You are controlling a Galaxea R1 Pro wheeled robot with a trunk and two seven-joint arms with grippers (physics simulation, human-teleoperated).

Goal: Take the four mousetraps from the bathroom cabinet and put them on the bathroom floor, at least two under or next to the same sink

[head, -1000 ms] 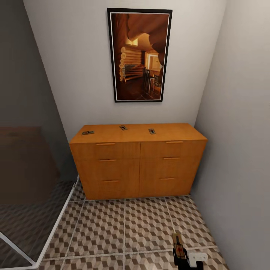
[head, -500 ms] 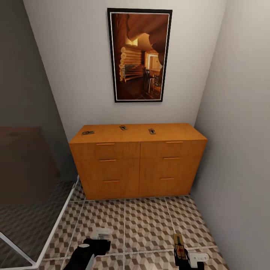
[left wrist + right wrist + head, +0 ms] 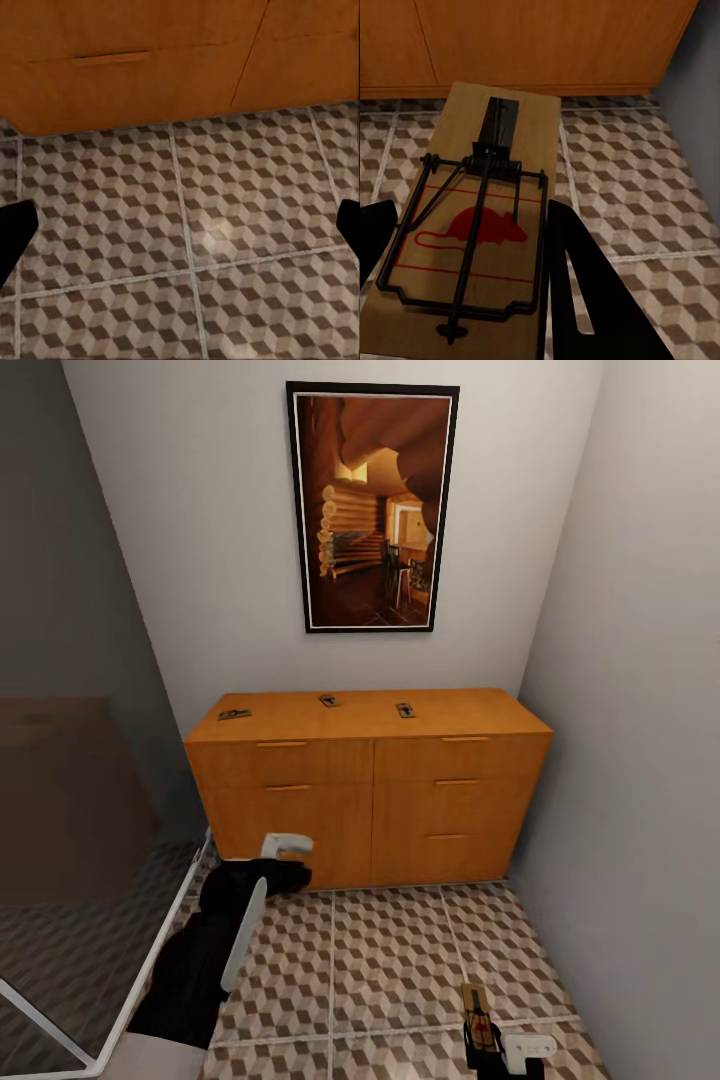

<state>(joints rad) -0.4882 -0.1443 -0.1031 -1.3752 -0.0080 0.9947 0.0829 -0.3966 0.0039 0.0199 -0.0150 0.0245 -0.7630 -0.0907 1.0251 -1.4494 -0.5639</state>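
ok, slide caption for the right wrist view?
Right gripper holding a mousetrap above the tiled floor, facing the cabinet.

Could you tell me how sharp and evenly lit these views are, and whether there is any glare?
Head view: soft, even light, mildly blurred, the three mousetraps on the cabinet mere specks. Left wrist view: a faint pale sheen on the bathroom floor. Right wrist view: the held mousetrap is crisp, no glare.

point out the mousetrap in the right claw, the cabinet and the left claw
mousetrap (image 3: 484,225), right wrist view, red mouse print on its board
cabinet (image 3: 370,715), head view, three mousetraps on its top surface
left claw (image 3: 285,847), head view, pale fingertip end
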